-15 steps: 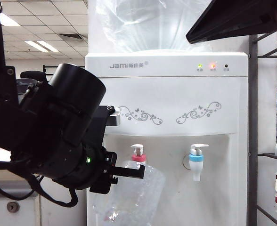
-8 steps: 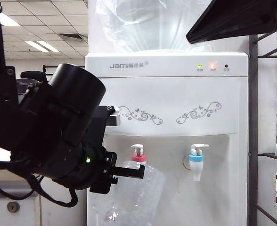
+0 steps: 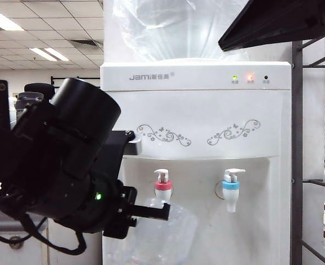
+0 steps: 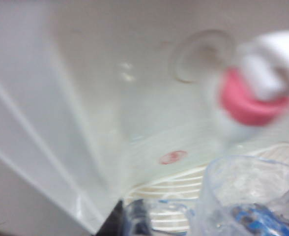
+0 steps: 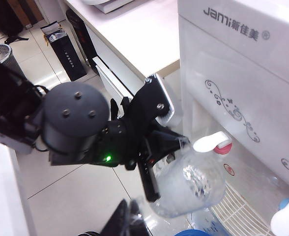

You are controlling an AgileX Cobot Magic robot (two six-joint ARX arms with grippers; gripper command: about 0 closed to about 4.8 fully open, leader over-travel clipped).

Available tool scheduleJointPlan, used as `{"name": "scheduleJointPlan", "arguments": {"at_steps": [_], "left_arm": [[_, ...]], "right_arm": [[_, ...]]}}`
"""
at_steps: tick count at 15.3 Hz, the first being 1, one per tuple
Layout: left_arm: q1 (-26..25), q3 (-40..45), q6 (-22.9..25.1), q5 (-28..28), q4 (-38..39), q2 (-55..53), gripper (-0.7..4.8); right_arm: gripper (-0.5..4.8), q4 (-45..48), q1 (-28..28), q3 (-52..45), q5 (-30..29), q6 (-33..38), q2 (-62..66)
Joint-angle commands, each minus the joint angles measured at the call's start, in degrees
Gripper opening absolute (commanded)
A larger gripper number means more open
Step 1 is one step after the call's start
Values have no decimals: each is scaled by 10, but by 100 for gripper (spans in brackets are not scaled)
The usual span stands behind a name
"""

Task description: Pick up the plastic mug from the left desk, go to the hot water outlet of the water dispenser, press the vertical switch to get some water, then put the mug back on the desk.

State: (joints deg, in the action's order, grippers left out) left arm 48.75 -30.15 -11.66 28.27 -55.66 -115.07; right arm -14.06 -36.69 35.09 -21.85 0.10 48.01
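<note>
Lowered beneath the hot water outlet [image 3: 163,186], plastic mug [image 5: 193,184] held by left end effector [image 5: 157,174]

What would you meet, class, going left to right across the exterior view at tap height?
Left gripper, shut on the plastic mug → hot water outlet with red collar → blue-collared tap → dark upright post. The right gripper is higher up in this view.
</note>
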Motion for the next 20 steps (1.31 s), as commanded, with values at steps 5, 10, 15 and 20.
{"name": "scheduleJointPlan", "arguments": {"at_steps": [5, 10, 15, 20], "left_arm": [[31, 3, -6, -50, -97, 5, -5], [55, 33, 52, -35, -249, 5, -5], [55, 115, 72, -6, -279, 54, -5], [55, 180, 101, 71, -279, 147, -5]], "right_arm": [[-5, 8, 0, 2, -2, -2, -1], [-5, 8, 0, 2, -2, -2, -1], [-5, 8, 0, 2, -2, -2, -1], [-5, 8, 0, 2, -2, -2, -1]]}}
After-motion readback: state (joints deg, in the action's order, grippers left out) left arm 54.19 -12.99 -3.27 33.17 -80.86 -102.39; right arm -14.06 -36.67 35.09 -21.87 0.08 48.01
